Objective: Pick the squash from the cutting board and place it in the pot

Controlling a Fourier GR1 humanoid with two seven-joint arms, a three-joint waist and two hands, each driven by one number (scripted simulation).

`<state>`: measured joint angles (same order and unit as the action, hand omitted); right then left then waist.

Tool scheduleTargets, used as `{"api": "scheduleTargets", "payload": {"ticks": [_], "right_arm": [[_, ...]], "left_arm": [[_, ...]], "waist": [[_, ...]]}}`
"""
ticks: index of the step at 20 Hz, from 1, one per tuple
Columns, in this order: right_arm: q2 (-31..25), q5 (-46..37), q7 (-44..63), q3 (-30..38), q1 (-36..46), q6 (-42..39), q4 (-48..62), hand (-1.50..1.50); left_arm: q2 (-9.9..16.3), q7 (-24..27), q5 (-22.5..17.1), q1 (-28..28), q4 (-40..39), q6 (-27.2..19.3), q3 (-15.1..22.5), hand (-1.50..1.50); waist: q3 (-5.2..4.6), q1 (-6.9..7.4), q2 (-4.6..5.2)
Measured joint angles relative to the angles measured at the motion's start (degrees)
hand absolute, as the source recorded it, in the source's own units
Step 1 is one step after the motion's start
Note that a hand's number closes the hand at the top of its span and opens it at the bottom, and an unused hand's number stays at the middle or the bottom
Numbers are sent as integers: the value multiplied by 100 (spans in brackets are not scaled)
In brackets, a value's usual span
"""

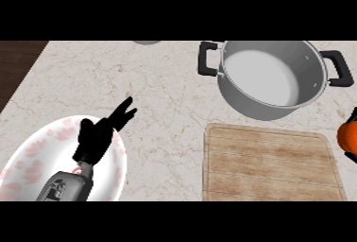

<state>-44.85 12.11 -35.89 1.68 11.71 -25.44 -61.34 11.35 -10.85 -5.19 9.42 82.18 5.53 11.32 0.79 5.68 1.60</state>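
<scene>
Right hand (352, 118): barely in view at the right edge — we see dark fingers curled around the orange squash (346, 136).
Squash: off the cutting board (272, 163), held just beyond its right edge; long axis we cannot tell.
Pot (272, 78): far and left of our right hand, open, just beyond the board.
Left hand (97, 137): resting open over the plate (42, 142), well apart.

Brushed metal pot (273, 80), wooden cutting board (272, 163), marbled counter (160, 90)
</scene>
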Motion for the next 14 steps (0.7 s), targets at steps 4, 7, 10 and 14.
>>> {"api": "scheduleTargets", "payload": {"ticks": [4,7,10,14], "right_arm": [[-369,-369,-438,44,617,-20,749,150],[-506,-663,-659,1,1157,127,1225,150],[-580,-986,-831,-136,1677,237,1671,150],[-522,-1356,-788,-360,2533,319,2104,150]], "left_arm": [[-8,-18,-16,12,-32,38,-15,0],[-20,-29,-16,23,-68,34,-37,0],[-17,18,28,-8,-61,44,-29,0],[-38,89,64,-40,-95,37,-54,0]], "waist": [[-2,-17,-8],[-5,-29,-20],[-9,-56,-40],[-12,-100,-72]]}}
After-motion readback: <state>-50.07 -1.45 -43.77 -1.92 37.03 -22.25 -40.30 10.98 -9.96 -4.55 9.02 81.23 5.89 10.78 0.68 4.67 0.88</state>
